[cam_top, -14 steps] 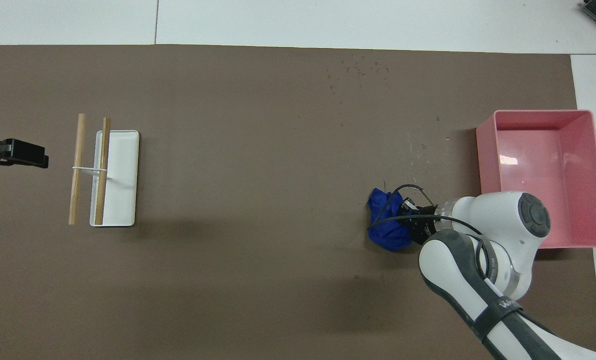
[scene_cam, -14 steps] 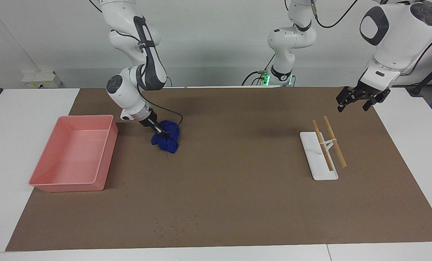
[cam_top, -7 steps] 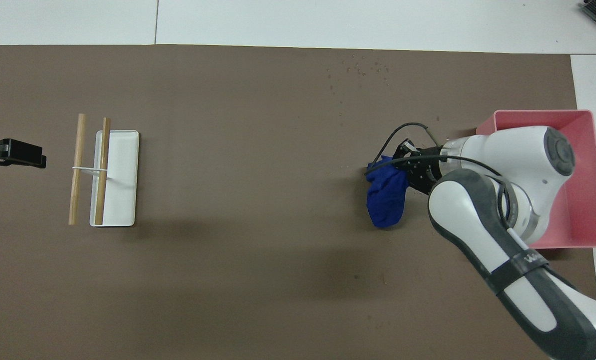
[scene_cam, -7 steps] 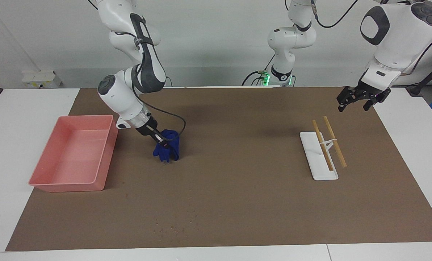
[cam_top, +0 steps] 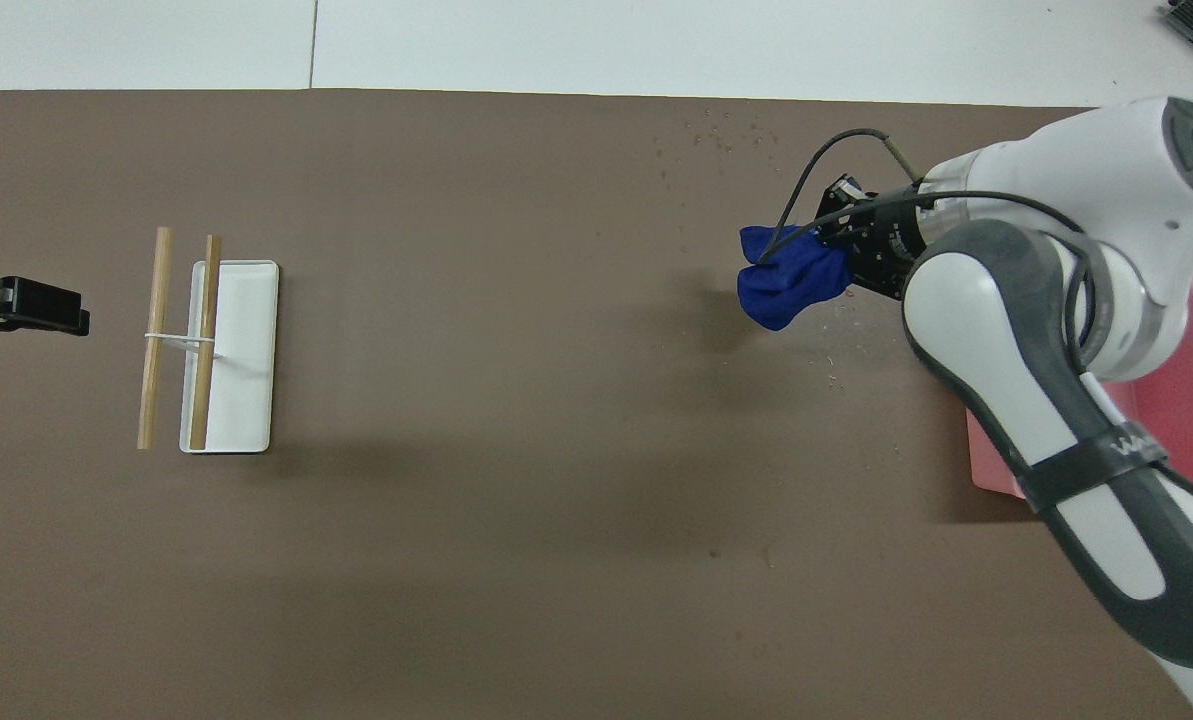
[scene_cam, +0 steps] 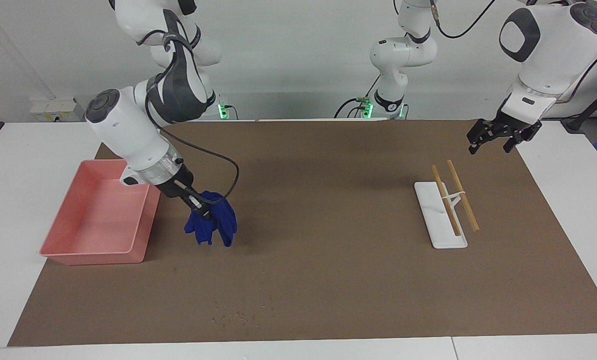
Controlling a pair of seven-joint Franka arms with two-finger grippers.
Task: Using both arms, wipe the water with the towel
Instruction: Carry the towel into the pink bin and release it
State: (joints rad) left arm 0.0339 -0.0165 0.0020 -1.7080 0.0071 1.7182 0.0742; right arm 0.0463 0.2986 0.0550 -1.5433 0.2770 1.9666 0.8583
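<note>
Beside pink tray – we saw nothing in it – right gripper pinched towel above mat; left gripper waited, fingers spread.

On the desk, at the right arm's end: tray. Just beside it, toward the middle, over the desk: towel, hanging from the right gripper. Farther from the robots than the towel, near the desk's edge: water. At the left arm's end: white dish, two sticks held lengthwise above it. Over that end's edge, above the desk: left gripper, waiting.
</note>
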